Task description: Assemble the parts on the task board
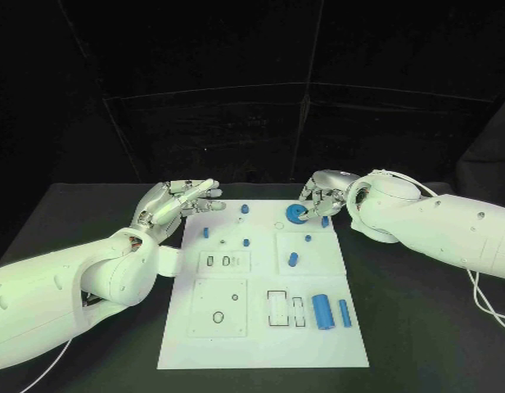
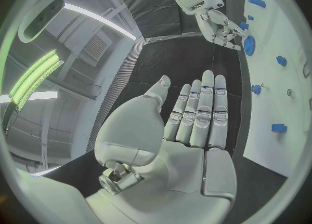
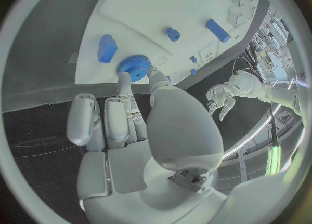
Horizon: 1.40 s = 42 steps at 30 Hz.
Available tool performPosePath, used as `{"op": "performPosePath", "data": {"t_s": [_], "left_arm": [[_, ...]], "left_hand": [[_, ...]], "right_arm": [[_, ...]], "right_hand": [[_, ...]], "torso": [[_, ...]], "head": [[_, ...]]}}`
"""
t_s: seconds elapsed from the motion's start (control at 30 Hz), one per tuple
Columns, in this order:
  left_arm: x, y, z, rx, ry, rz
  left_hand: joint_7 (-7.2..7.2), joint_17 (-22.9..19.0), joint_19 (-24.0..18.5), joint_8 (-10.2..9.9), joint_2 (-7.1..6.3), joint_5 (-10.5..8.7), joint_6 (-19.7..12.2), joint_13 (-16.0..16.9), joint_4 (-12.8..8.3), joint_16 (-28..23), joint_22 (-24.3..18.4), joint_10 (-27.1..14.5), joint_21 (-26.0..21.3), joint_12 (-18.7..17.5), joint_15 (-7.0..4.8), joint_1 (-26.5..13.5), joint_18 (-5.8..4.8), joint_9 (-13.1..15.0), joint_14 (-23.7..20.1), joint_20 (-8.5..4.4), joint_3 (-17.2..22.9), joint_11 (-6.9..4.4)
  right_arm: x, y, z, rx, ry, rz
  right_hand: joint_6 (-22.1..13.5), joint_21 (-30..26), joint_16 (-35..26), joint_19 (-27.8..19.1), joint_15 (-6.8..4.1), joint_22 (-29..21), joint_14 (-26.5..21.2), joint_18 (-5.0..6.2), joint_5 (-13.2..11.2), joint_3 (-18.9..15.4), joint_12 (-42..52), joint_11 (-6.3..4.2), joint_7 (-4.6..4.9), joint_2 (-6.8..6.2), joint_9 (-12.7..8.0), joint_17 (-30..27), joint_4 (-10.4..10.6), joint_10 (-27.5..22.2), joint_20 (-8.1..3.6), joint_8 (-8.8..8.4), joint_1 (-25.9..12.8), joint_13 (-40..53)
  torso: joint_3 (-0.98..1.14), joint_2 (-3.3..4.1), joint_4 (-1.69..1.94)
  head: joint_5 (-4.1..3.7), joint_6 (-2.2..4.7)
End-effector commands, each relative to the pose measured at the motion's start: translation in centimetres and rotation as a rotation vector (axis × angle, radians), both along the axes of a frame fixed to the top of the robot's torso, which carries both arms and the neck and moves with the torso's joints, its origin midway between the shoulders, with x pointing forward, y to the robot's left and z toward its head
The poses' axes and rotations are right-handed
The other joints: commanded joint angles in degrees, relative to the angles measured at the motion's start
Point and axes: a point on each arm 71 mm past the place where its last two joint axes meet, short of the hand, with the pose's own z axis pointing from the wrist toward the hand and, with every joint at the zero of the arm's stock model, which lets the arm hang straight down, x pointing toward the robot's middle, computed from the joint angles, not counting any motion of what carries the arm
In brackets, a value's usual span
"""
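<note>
White task board lies flat at table centre. Right hand reaches over its far edge, thumb and a finger at the blue gear's rim, not yet closed on it. Left hand hovers at the board's far-left corner, fingers extended together, holding nothing.

The tabletop shows a matt black cloth-like cover, faintly creased. On it, the task board looks like smooth white plastic with a dull sheen. The gear is blue plastic with a finely ridged rim, and the cylinder is smooth blue plastic. The fingers show satin silver metal segments; the arm shells gleam as glossy white plastic.
</note>
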Motion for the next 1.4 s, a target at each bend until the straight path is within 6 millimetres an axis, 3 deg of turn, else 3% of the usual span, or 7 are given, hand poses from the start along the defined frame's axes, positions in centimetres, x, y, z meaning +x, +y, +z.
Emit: {"op": "performPosePath", "data": {"t_s": [0.03,0.23,0.5,0.93,1.2,1.4], "left_arm": [[0.0,-0.1,0.2,-0.006,-0.015,-0.013],[0.0,-0.2,0.2,-0.006,-0.014,-0.015],[0.0,-0.2,0.2,-0.006,-0.013,-0.015],[0.0,-0.2,0.1,-0.006,-0.012,-0.016],[0.1,-0.2,0.1,-0.005,-0.010,-0.018],[0.1,-0.3,0.1,-0.006,-0.009,-0.019]], "left_hand": [[-0.20,0.1,0.4,-0.4,0.08,0.24,0.4,-0.1,-0.4,-0.3,-0.1,0.4,-0.3,-0.3,0.04,0.5,0.45,-0.1,0.3,-0.03,0.0,0.04],[-0.20,0.1,0.4,-0.4,0.08,0.24,0.4,-0.1,-0.4,-0.3,-0.1,0.4,-0.3,-0.3,0.04,0.5,0.45,-0.1,0.3,-0.03,0.0,0.04],[-0.20,0.1,0.4,-0.4,0.08,0.24,0.4,-0.1,-0.4,-0.3,-0.1,0.4,-0.3,-0.3,0.04,0.5,0.45,-0.1,0.3,-0.03,0.0,0.04],[-0.21,0.1,0.5,-0.4,0.14,0.24,0.4,-0.1,-0.5,-0.3,-0.1,0.5,-0.3,-0.3,0.04,0.5,0.45,-0.1,0.3,-0.04,0.2,0.04],[-0.22,0.1,0.5,-0.4,0.21,0.24,0.4,-0.1,-0.6,-0.4,-0.2,0.5,-0.4,-0.4,0.03,0.5,0.45,-0.1,0.3,-0.04,0.3,0.03],[-0.22,0.1,0.5,-0.4,0.21,0.24,0.4,-0.1,-0.6,-0.4,-0.2,0.5,-0.4,-0.4,0.03,0.5,0.45,-0.1,0.3,-0.04,0.3,0.03]], "right_arm": [[0.1,0.0,-0.1,-0.029,0.015,-0.001],[0.3,0.4,-0.1,-0.038,0.007,-0.004],[0.5,0.8,-0.2,-0.067,0.008,-0.005],[0.6,1.4,-0.4,-0.094,0.019,0.005],[0.5,1.8,-0.4,-0.111,0.015,0.018],[0.6,1.9,-0.3,-0.111,-0.015,0.015]], "right_hand": [[-0.2,0.7,1.0,1.0,0.17,0.9,1.8,-0.85,0.5,-0.2,0.8,-0.03,0.04,0.35,0.0,1.3,0.4,-0.6,0.12,0.38,0.9,0.6],[-0.3,2.0,2.8,2.6,0.18,3.4,2.3,-1.35,1.7,-0.5,4.5,-0.05,0.02,0.83,0.1,4.1,0.9,0.1,0.15,0.71,1.9,4.2],[0.2,3.3,4.8,4.2,0.09,5.9,2.8,-1.87,1.7,-0.6,11.5,-0.22,-0.20,1.64,0.2,7.5,0.9,2.5,0.10,1.37,3.2,11.4],[0.7,3.7,5.9,4.6,0.07,6.8,3.0,-2.04,1.6,-0.5,15.2,-0.29,-0.29,2.13,0.2,9.5,0.4,3.5,0.08,1.83,4.4,15.4],[1.6,3.9,6.3,4.8,0.03,7.2,3.0,-2.11,0.9,-0.2,17.3,-0.37,-0.37,2.69,0.3,10.1,-0.2,4.2,0.06,2.39,5.3,17.7],[4.2,4.2,6.7,5.1,-0.09,7.8,3.0,-2.22,-0.8,0.6,20.4,-0.54,-0.51,4.04,0.7,10.7,-0.4,5.7,-0.03,3.64,6.0,21.0]], "torso": [[-0.10,-0.01,0.06],[-0.08,0.00,0.10],[-0.07,0.01,0.01],[-0.02,0.01,0.00],[-0.04,0.01,-0.01],[-0.03,0.03,0.01]], "head": [[0.03,-0.13],[0.10,-0.31],[0.42,-0.51],[0.43,-0.95],[0.48,-1.14],[0.46,-1.12]]}}
